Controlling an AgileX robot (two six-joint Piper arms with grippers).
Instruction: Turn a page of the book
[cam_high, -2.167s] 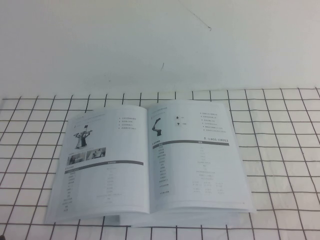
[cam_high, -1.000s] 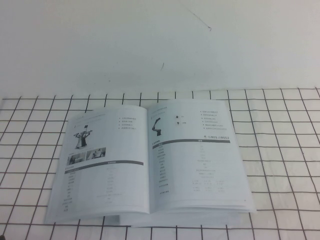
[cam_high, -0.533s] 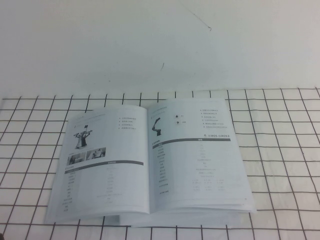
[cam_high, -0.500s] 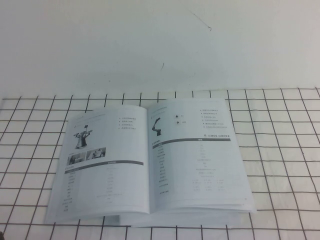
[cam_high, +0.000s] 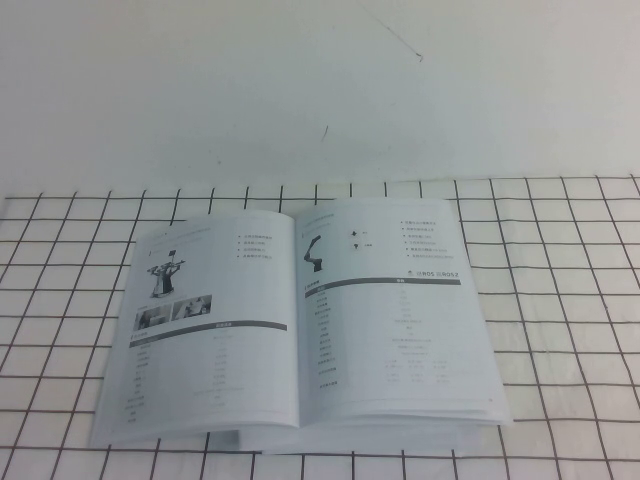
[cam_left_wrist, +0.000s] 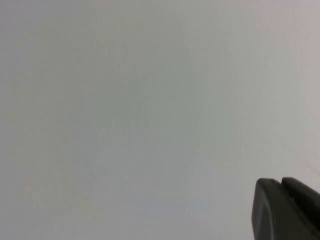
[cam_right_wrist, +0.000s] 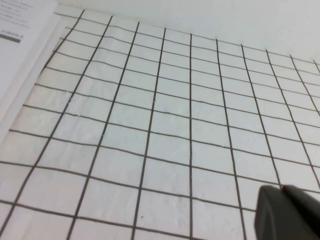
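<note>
High view: the book (cam_high: 300, 325) lies open and flat on the worktop (cam_high: 560, 300), which is covered by a white sheet ruled with black grid lines, before a plain white wall. The page (cam_high: 395, 310), bearing a small black robot arm picture near its top by the spine and a grey bar under it, is the right-hand leaf and rests on the stack below. Neither arm shows in this view.

Left wrist view: the left claw (cam_left_wrist: 287, 210) appears only as a dark corner against a blank white surface; whether it is spread or pressed together cannot be told.

Right wrist view: the right claw (cam_right_wrist: 287, 212) shows as a dark corner above the gridded worktop (cam_right_wrist: 165, 125), apart from the book's (cam_right_wrist: 22, 45) edge. Its state cannot be told either.
</note>
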